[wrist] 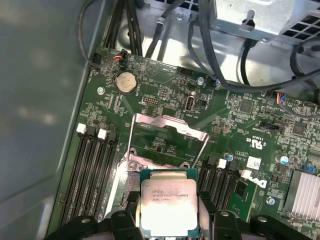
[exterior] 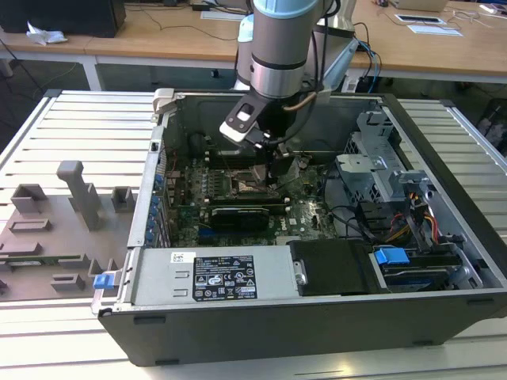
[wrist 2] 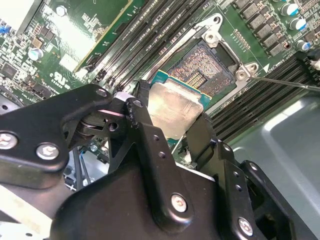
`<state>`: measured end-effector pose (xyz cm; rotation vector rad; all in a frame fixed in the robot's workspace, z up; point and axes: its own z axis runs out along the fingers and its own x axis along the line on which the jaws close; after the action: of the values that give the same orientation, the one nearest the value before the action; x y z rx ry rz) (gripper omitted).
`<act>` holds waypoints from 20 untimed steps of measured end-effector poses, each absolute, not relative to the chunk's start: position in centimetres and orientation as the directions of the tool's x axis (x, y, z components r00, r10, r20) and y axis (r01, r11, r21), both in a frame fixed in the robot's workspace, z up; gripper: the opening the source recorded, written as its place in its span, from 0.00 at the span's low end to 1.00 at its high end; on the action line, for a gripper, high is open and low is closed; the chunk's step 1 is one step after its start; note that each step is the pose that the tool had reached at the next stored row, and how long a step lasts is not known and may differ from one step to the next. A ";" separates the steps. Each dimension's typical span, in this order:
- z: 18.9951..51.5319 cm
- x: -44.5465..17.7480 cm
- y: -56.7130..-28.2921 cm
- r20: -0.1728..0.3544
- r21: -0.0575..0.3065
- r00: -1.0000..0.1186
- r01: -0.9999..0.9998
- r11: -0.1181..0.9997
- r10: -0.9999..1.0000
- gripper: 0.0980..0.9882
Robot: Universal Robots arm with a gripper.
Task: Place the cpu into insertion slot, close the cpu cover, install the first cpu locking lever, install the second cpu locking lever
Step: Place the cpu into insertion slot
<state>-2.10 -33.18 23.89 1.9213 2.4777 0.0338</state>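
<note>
Closest in: black gripper (wrist 2: 167, 114), fingers (wrist 2: 141, 120) clamped on the cpu (wrist 2: 177, 106) by two opposite edges. Chip is silvery side up w/ a thin green rim. In the first wrist view the cpu (wrist: 167, 207) sits btwn the black finger links, printed lid facing the cam.

Chip hangs over the near edge of the insertion slot (wrist 2: 205, 70) and is not seated: the dark pin grid is mostly bare beyond it. Can't tell if the chip's far edge touches the socket frame.

The cpu cover (wrist: 172, 129) stands swung up & open just behind the chip, green mobo visible through its window. A thin metal rod (wrist 2: 285, 82) runs out from the socket corner, not latched down.

RAM slots (wrist: 90, 175) run along both sides of the socket, unfilled where visible except for one green module on the heatsink side. Coin cell (wrist: 125, 81) lies further back on the board, black cables (wrist: 220, 75) past that, finned heatsink (wrist: 302, 192) off to one side.

In the exterior view the arm (exterior: 277, 55) reaches down into the open PC case (exterior: 317, 324), gripper (exterior: 273, 154) just above the insertion slot (exterior: 242, 186). PSU (exterior: 222, 277) lies along the case's near wall. Case rests on a slatted table (exterior: 79, 131); a grey fixture plate (exterior: 55, 233) lies at the exterior view's left.
</note>
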 end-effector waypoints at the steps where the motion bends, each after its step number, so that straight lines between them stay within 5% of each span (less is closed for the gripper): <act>1: 23.9 -2.1 -33.2 0.008 0.021 -0.241 0.970 0.241 0.971 0.50; 20: 23.9 -2.1 -33.2 0.006 0.020 -0.080 0.997 0.080 0.997 0.50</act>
<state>-2.10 -33.18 23.87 2.1243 2.3013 0.0290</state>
